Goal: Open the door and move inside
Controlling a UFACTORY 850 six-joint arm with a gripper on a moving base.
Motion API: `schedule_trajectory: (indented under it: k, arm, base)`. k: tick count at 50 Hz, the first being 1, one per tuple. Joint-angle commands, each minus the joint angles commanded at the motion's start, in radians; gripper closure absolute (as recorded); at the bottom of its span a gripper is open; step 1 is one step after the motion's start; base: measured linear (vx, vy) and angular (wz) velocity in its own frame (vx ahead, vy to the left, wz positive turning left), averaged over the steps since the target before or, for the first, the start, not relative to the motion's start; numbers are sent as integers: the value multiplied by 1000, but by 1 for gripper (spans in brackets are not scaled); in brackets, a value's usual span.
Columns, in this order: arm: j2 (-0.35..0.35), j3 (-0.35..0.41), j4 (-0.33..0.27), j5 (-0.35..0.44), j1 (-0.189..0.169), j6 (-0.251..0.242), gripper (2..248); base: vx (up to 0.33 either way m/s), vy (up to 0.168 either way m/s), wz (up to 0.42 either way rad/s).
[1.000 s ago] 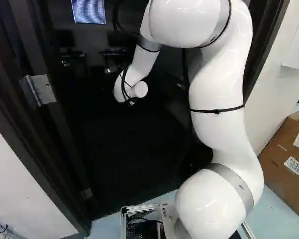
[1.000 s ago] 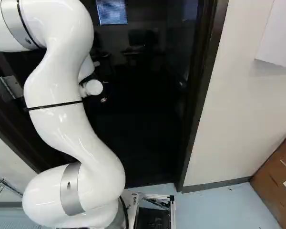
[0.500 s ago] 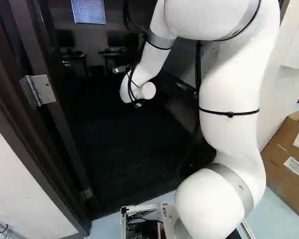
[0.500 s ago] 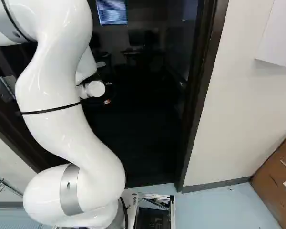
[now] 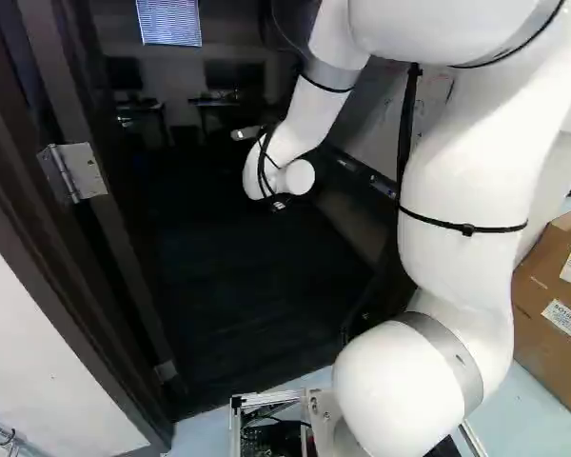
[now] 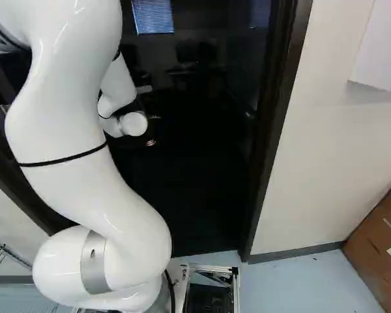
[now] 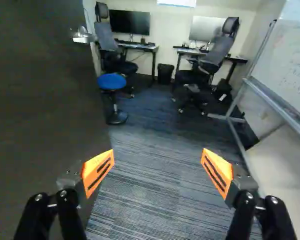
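Observation:
The dark door stands open into the room; in the wrist view the door (image 7: 37,110) rises close beside one finger, its silver handle (image 7: 84,36) farther ahead. In the left base view the hinge (image 5: 74,172) is on the dark door frame (image 5: 52,276). Only a small part of my gripper (image 6: 150,142) shows beyond the white wrist, in the doorway. Up close, the gripper (image 7: 158,172) has its orange pads wide apart, with nothing between them but a view of carpet. Neither finger holds the handle.
Beyond the doorway are striped carpet (image 7: 150,150), a blue stool (image 7: 111,81), office chairs, desks with monitors (image 7: 130,22) and a whiteboard (image 7: 290,65) on a wheeled stand at the right. A cardboard box (image 5: 557,309) sits outside by the wall.
The arm has swung rightward in the left base view, wrist and gripper with it; its upper links lean left in the right base view. More room interior shows. Base and door frame keep their places.

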Motion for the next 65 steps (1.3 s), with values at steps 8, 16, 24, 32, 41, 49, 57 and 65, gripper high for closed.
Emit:
schedule_trajectory:
  k: [8, 16, 24, 32, 41, 49, 57, 65]
  arm:
    - [33, 37, 19, 0, -18, 0, 3]
    - [66, 74, 38, 0, -38, 0, 3]
    - [100, 110, 58, 0, -57, 0, 3]
    - [133, 146, 81, 0, -78, 0, 3]
    - [165, 179, 93, 0, -98, 0, 3]
    - [168, 182, 94, 0, -100, 0, 3]
    - [174, 191, 94, 2, -104, 0, 3]
    - [185, 207, 96, 6, -110, 0, 3]
  base:
    - [0, 0, 0]
    - [0, 0, 0]
    - [0, 0, 0]
    - [0, 0, 0]
    - [0, 0, 0]
    - [0, 0, 0]
    - [0, 0, 0]
    - [0, 0, 0]
